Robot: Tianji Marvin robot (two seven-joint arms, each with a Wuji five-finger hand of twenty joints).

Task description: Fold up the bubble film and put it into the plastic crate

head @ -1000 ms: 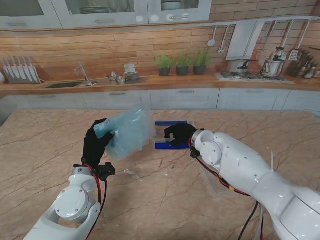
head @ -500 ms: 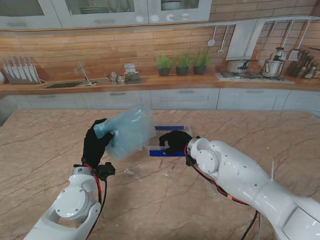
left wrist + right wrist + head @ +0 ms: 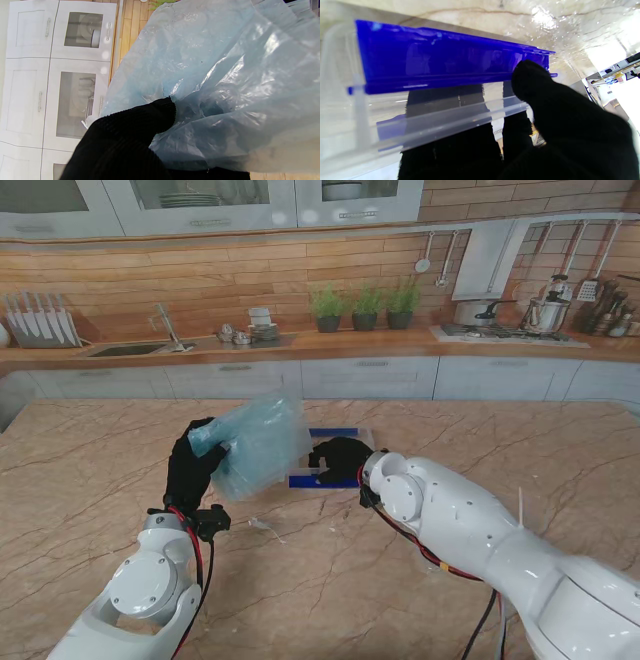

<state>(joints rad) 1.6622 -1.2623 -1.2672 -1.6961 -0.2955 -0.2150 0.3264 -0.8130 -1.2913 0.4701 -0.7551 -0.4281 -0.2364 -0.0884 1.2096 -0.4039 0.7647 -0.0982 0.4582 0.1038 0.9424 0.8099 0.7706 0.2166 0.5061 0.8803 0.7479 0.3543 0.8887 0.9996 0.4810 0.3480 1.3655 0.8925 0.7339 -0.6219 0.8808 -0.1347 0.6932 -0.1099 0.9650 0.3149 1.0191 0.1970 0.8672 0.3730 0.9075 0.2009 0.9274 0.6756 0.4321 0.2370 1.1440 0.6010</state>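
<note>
Rising from the near corners of the stand's view, both arms reach over the marble worktop. The left hand holds the bubble film bunched and lifted off the worktop, its black fingers closed into the pale blue folds; the film looks gathered into a loose wad (whether it counts as a neat fold I cannot tell). Just to its right and a little farther from me, the right hand grips the plastic crate, a clear box with blue rims, with a thumb over the near wall and fingers showing through the clear plastic on the other side. The film hangs beside the crate, not yet in it. By my judgement the folding is mostly done; what remains is to bring film and crate together, drop the wad inside, and let go.
</note>
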